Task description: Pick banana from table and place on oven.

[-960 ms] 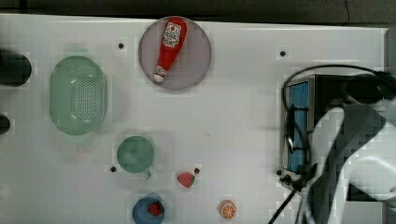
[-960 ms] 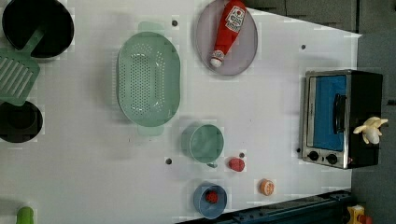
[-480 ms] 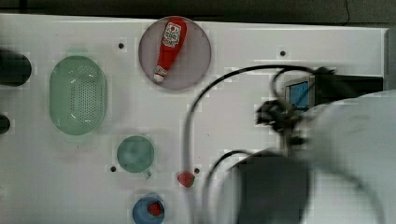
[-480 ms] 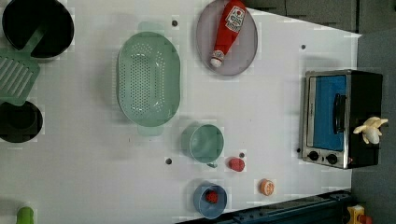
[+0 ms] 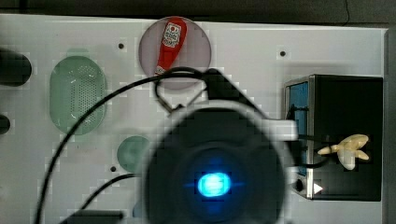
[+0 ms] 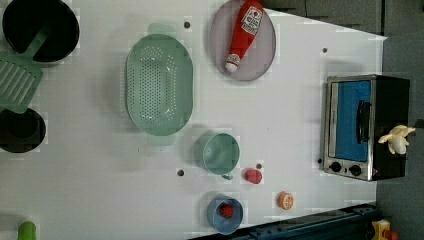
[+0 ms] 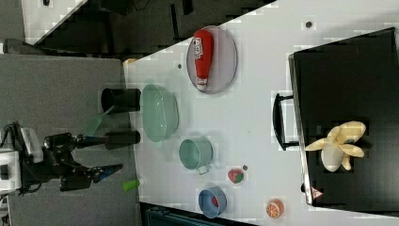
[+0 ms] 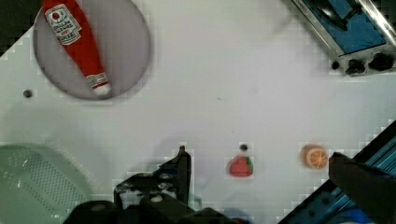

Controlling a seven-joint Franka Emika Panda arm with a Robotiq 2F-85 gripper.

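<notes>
Now the banana (image 5: 348, 148) lies on the oven (image 5: 348, 116) top, near its front edge. Gripper (image 8: 259, 161) wide open, holding nothing, above the table (image 8: 224, 84); both fingers cut off by the wrist view's edge. Arm blocks the top view's middle.

the arm (image 5: 215, 172) has swung from the top view's right edge toward its lower middle.

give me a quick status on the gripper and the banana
Gripper open, empty, above the table. Banana lying on the oven top, near the door edge. Nothing touching it.
</notes>
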